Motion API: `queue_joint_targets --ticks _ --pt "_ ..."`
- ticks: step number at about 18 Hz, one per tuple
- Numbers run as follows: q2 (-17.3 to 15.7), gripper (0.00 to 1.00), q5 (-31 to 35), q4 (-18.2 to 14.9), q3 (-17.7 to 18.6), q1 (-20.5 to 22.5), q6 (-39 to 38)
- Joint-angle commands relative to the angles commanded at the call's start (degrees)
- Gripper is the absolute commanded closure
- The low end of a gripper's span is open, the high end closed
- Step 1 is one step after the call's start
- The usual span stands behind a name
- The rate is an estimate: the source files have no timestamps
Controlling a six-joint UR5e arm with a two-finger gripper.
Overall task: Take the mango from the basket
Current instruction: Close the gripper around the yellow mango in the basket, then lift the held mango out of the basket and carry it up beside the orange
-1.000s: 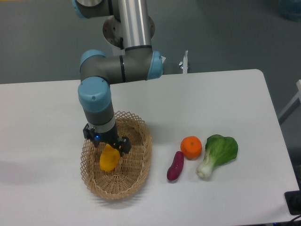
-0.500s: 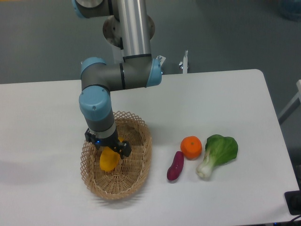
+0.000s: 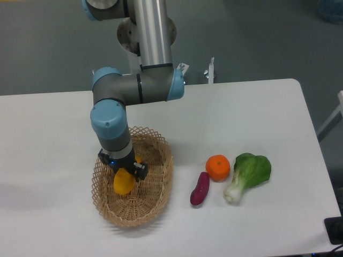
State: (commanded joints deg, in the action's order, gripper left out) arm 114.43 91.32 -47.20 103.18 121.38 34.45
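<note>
The yellow-orange mango (image 3: 124, 183) lies inside the oval tan wicker basket (image 3: 155, 201) at the left of the table. My gripper (image 3: 125, 172) has come straight down onto the mango, with a finger on each side of its upper end. The gripper body hides the top of the fruit and the fingertips. I cannot tell whether the fingers press on the mango or stand slightly apart from it.
A round orange (image 3: 218, 167), a small purple sweet potato (image 3: 200, 189) and a green bok choy (image 3: 248, 175) lie on the white table to the right of the basket. The table's right edge and a dark object (image 3: 335, 230) are at the far right.
The gripper has moved down into the basket, lower over the mango. It now covers more of the fruit's top. The mango has stayed in place.
</note>
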Motion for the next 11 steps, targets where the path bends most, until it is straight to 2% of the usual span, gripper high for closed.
queue_joint_targets --ticks 6,8,11 --pt "-0.70 0.55 -0.18 0.00 -0.61 0.44 0.44" --pt "-2.10 0.55 -0.26 -0.52 -1.49 0.96 2.01" --pt "-4.56 0.55 -0.62 -1.32 -3.16 4.03 4.30"
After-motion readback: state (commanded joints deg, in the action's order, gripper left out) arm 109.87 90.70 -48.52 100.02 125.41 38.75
